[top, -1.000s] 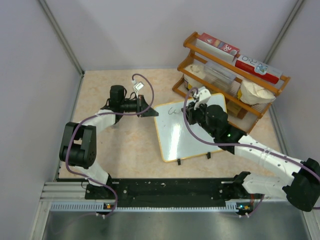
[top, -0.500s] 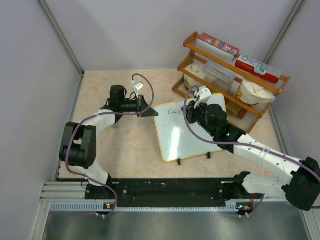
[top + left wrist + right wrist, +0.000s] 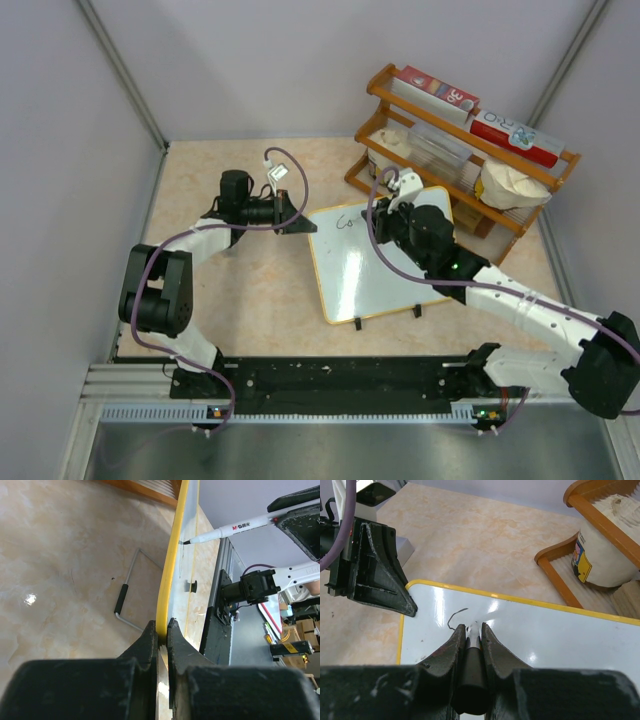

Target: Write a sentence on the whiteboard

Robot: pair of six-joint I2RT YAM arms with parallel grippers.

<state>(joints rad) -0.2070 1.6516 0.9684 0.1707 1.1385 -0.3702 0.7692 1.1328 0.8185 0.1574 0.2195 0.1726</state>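
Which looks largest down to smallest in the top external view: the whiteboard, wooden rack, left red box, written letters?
1. wooden rack, only narrowly; it stands taller, nearer the camera, so its lead over the board is unsure
2. whiteboard
3. left red box
4. written letters, by far the smallest

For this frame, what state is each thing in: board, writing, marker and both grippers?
whiteboard: mostly blank, clamped at one edge
sentence: barely begun, a couple of letters near the far left corner
marker: uncapped, tip at the board
left gripper: shut on the whiteboard's yellow rim
right gripper: shut on the marker
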